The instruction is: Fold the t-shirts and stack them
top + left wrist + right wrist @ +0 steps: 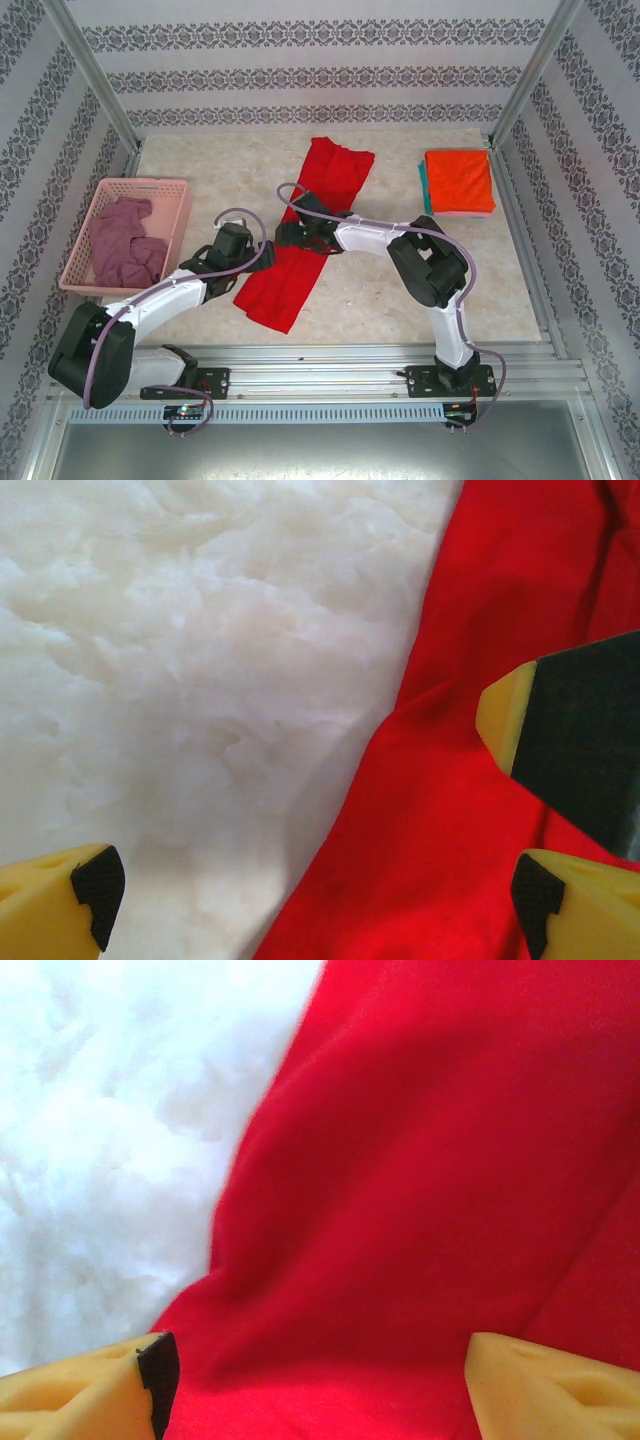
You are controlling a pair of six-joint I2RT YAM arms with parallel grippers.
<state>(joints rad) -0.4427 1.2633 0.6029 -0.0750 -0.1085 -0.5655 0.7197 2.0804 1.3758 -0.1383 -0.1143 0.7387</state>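
Observation:
The bright red t-shirt (335, 175) lies as a long folded strip, slanting from the back middle of the table toward the front. My left gripper (262, 258) is at the strip's left edge, open wide; its yellow fingertips (60, 900) straddle the cloth edge (450, 780) and hold nothing. My right gripper (285, 237) reaches across from the right and hovers low over the same stretch, open, with red cloth (420, 1160) between its fingers (90, 1390). One right finger (560, 740) shows in the left wrist view. An orange t-shirt (460, 180) lies folded on a teal one (423, 180) at the back right. The mauve t-shirt (125, 245) lies crumpled in the basket.
The pink lattice basket (178, 200) stands at the table's left side. Patterned walls and metal posts close in the table on three sides. The marble tabletop (400, 300) lies bare between the red strip and the right arm's base.

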